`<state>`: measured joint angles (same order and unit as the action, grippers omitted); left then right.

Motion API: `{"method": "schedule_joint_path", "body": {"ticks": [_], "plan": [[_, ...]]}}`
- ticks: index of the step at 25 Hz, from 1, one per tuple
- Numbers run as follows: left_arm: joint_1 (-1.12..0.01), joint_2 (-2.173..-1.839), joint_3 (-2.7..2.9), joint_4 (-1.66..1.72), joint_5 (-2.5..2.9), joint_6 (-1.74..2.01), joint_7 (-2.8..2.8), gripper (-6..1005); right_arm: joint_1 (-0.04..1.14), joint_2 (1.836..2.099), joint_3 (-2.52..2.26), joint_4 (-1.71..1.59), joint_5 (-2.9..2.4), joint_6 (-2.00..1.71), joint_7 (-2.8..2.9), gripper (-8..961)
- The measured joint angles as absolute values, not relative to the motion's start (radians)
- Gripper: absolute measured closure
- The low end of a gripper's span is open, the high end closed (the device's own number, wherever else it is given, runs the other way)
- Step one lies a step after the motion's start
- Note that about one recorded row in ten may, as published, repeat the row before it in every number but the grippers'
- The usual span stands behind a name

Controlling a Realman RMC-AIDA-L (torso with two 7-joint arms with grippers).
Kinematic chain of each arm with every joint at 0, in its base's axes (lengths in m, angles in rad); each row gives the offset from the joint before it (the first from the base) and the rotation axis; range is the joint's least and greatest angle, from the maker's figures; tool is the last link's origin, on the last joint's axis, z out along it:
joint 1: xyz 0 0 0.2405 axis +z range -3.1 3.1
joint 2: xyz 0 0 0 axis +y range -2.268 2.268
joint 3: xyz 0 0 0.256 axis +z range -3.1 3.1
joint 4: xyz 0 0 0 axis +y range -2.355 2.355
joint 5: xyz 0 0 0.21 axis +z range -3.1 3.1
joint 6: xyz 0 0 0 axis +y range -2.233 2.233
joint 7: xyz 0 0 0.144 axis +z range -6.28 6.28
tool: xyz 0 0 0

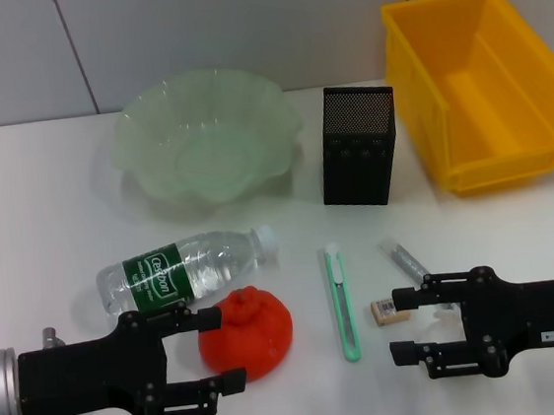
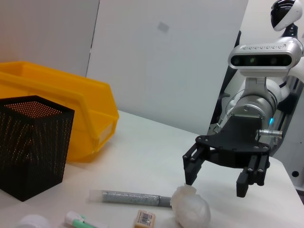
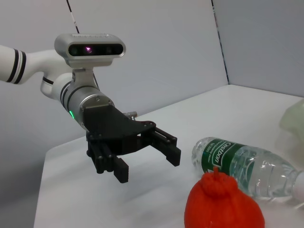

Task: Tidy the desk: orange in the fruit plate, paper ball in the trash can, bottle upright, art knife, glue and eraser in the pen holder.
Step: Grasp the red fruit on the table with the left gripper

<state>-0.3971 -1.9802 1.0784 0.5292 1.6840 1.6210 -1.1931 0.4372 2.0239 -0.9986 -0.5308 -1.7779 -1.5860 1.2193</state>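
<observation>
The orange (image 1: 254, 334) lies at the front left, and my left gripper (image 1: 225, 349) stands open with its fingertips short of it and above the table. Just behind it lies the bottle (image 1: 184, 269) on its side. The green art knife (image 1: 342, 303), the eraser (image 1: 385, 311) and the glue (image 1: 405, 260) lie at the front middle. My right gripper (image 2: 216, 183) hangs open just above the white paper ball (image 2: 192, 209). Farther back are the green fruit plate (image 1: 138, 113), the black mesh pen holder (image 1: 356, 159) and the yellow trash can (image 1: 472, 172).
The white table ends at a grey wall close behind the plate and bin. In the right wrist view, the left gripper (image 3: 147, 165) shows open a little short of the orange (image 3: 223, 204) and the bottle (image 3: 242, 164).
</observation>
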Motion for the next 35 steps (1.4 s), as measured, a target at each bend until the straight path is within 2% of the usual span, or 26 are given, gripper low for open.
{"method": "schedule_joint_path", "body": {"ticks": [35], "plan": [[-0.397,-1.988,1.065,0.529,1.683,1.6,-1.181,186,0.441,2.026,-0.988,-0.534,-1.778,-1.572,1.219,262]]}}
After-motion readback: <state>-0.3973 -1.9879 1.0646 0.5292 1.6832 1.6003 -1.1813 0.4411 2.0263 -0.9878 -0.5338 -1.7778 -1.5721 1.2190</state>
